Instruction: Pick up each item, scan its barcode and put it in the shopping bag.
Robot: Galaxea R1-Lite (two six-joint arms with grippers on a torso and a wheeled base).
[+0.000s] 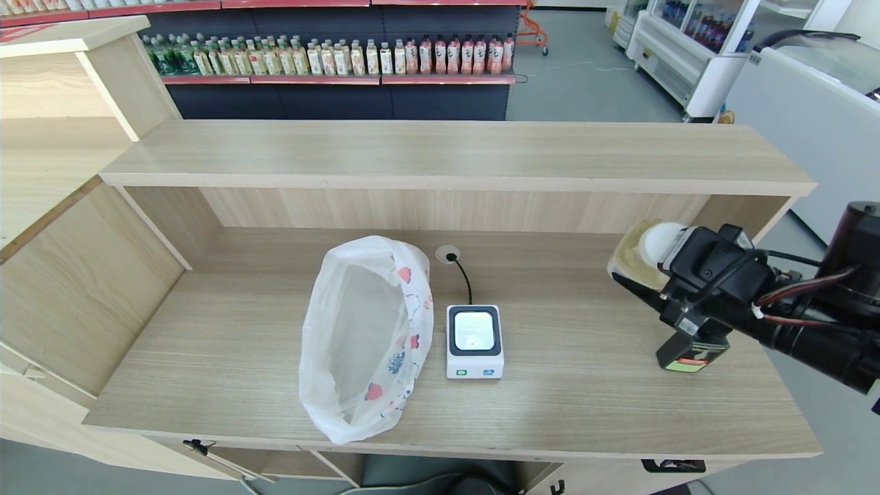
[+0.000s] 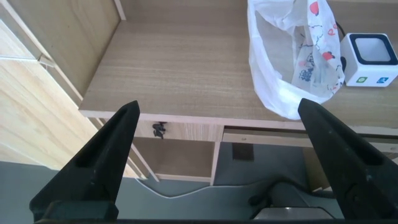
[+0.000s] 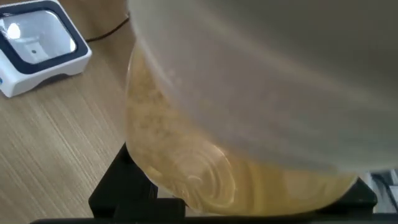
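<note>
pale yellowish translucent container [image 1: 634, 267] with a round white cap [image 1: 658, 240]: held tilted above the right end of the light wood-grain counter [image 1: 584, 392], clear of its surface; in the right wrist view the container [image 3: 186, 143] is pressed between black fingers [image 3: 121, 190]; right gripper [image 1: 641, 273] clenched on this container; a dark piece with a red and green label [image 1: 691, 354] sits just below the wrist, cannot tell whether it belongs to the arm or is a separate article.

white square barcode scanner with a dark-framed glass top [image 1: 474, 340]: resting flat near the middle of the counter, well apart from the container, to its left; black cable [image 1: 464, 278] running from its rear to a round grommet [image 1: 448, 254] in the counter.

thin white plastic shopping bag with red and blue printed motifs [image 1: 364, 337]: sitting just beside the scanner on the left, mouth open upward.

left gripper [image 2: 217, 112]: released, fingers spread wide, nothing between them; positioned off the front edge of the counter, above surface level, near the bag [image 2: 292, 62].
</note>
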